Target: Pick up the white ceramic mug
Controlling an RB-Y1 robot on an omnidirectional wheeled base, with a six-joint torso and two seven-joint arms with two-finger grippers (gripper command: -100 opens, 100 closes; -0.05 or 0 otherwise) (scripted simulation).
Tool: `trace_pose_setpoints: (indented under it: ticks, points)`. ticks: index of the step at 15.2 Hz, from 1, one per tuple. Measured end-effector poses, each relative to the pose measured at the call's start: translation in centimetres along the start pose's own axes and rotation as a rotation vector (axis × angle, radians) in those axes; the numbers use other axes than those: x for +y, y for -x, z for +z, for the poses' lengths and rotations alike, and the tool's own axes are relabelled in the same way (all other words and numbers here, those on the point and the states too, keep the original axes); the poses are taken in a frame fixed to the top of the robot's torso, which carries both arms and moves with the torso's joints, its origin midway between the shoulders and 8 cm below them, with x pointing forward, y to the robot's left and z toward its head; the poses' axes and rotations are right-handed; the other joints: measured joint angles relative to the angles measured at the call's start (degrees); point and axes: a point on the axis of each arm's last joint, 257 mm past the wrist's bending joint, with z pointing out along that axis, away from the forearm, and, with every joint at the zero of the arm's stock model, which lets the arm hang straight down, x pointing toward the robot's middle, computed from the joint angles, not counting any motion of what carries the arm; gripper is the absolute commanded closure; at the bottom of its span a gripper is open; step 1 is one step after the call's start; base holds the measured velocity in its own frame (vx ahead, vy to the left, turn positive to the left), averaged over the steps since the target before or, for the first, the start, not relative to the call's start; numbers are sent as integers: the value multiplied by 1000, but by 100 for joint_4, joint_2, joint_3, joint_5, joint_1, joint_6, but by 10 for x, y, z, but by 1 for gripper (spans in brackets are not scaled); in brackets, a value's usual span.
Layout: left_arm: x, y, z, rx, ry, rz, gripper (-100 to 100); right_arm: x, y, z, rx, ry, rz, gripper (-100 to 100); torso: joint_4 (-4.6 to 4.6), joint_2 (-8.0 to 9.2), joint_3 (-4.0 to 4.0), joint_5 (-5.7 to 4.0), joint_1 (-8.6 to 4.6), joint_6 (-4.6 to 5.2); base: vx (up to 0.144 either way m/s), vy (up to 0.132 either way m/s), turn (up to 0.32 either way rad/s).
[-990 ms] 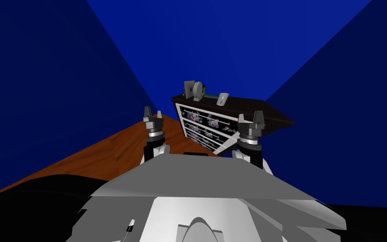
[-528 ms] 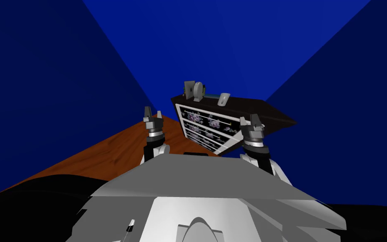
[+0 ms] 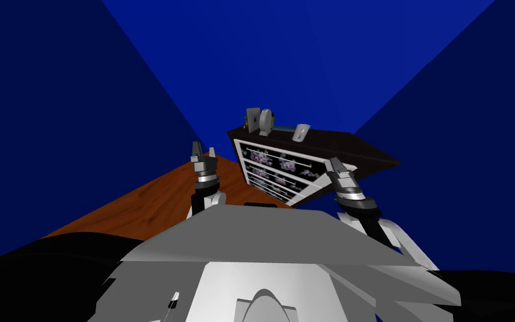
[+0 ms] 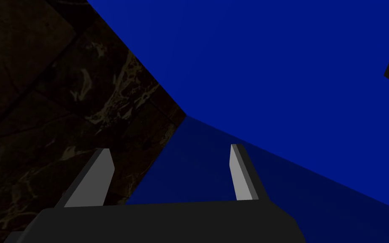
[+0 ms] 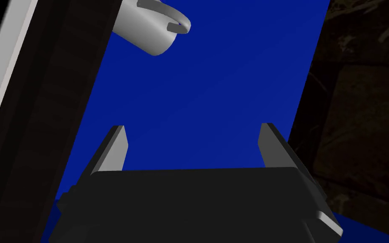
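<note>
Deep blue walls (image 3: pixel 306 56) close in around a reddish-brown wooden floor (image 3: pixel 150 195), with a black area (image 3: pixel 27 268) at its near edge; a dark dresser (image 3: pixel 362 151) stands ahead against the far wall, its front filled with white-framed drawers (image 3: pixel 276 165) that carry a flowered pattern; on its dark top stand a flat grey panel (image 3: pixel 253 119) and a round grey object (image 3: pixel 265 121) close together near the left end, and, apart from them toward the middle, the mug (image 3: pixel 301 132), drawn pale grey; the right gripper (image 3: pixel 335 166) is raised in front of the dresser's right part, below the level of the top and well apart from the mug, its jaws apart with nothing between them; the right wrist view shows the mug (image 5: pixel 151 31) upright on the dresser's top, handle showing, beyond the gripper (image 5: pixel 193 126) and off to the dresser's side of it, not between the fingers; the left gripper (image 3: pixel 203 148) is held up over the floor left of the dresser, its jaws (image 4: pixel 170 147) likewise apart and empty.
</note>
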Motion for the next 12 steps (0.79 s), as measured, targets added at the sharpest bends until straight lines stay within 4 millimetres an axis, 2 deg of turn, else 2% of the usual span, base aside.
trace_pose_setpoints:
  ticks: [7, 12]
  points:
    - [0, 0, 0, 0, 0, 0, 0, -29, 10, -22, 165, -77, -216, -100, 0, -2, -1, 2, 12, 0, 38, 78, -65]
    - [0, 0, 0, 0, 0, 0, 0, -48, 25, -35, 280, -120, -362, -100, -1, -3, -2, 2, 8, 2, 34, 67, -65]
